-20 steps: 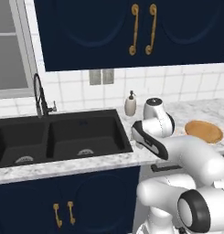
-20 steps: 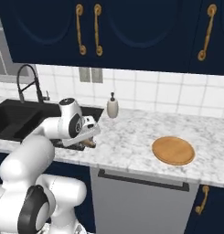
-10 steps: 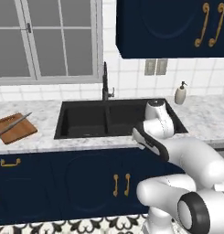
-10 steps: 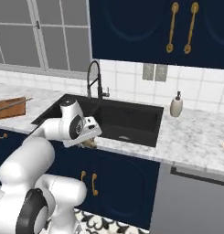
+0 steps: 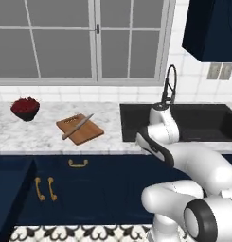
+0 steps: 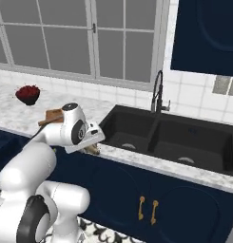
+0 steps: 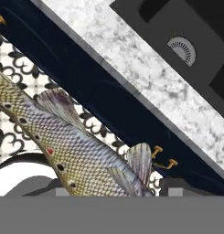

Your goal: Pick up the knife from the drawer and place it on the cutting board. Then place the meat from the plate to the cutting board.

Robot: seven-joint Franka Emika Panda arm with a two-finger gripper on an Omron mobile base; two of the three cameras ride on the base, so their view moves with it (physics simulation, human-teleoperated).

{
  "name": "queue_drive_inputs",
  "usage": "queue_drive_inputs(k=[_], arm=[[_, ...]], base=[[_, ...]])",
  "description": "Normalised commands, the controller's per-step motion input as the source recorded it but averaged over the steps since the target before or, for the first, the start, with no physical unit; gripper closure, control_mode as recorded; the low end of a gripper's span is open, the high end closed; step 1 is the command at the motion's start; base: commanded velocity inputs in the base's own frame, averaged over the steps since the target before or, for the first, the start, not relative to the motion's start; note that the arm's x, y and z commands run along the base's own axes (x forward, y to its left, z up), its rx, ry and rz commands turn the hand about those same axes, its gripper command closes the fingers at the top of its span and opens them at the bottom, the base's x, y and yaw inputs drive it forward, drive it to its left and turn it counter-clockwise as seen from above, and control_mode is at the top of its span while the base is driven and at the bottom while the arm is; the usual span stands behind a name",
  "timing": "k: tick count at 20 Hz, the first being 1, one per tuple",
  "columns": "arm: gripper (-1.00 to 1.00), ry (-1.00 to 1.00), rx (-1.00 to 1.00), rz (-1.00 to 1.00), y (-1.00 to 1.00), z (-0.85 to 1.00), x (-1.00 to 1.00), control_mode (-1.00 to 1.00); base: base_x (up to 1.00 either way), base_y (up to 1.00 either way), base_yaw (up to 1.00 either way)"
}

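Gripper: mine, clamped on the fish, which I take to be the task's meat; the jaws stand part-way apart because the body fills the gap between them.
Fish: a scaled, spotted fish with grey fins, lying slantwise right across my hand view, close under the camera. In the right base view a small brownish piece of it pokes out just below my hand.
Reason for the hold: I judge I am carrying the fish above the floor in front of the cabinets, on the way to the board, so it stays crosswise between my fingers rather than resting on anything.
Cabinet front: navy doors with gold handles, just beyond my hand and below the counter edge.
Counter: grey-white marble, running left from the sink.
Sink: black double basin with a dark arched faucet behind it; my hand hangs in front of its near edge.
Cutting board: brown wood, lying flat on the counter left of the sink, well apart from my hand.
Knife: lies diagonally on the board, its handle end reaching past the board's left edge; that half of the task looks done.
Bowl: dark, heaped with red pieces, further left near the wall.
Window: grey panes behind the counter.
Task standing: the fish is not yet on the board.
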Motion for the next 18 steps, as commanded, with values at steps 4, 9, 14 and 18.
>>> queue_drive_inputs(k=[4,9,14,18], arm=[[1.0,0.0,0.0,0.0,0.0,0.0,0.0,1.0],[1.0,0.0,0.0,0.0,0.0,0.0,0.0,1.0],[1.0,0.0,0.0,0.0,0.0,0.0,0.0,1.0],[1.0,0.03,0.0,0.01,0.0,-0.03,0.92,-1.0]], base=[[0.6,1.0,0.15],[0.64,0.61,0.05],[0.53,0.25,0.02],[0.0,0.0,0.0]])
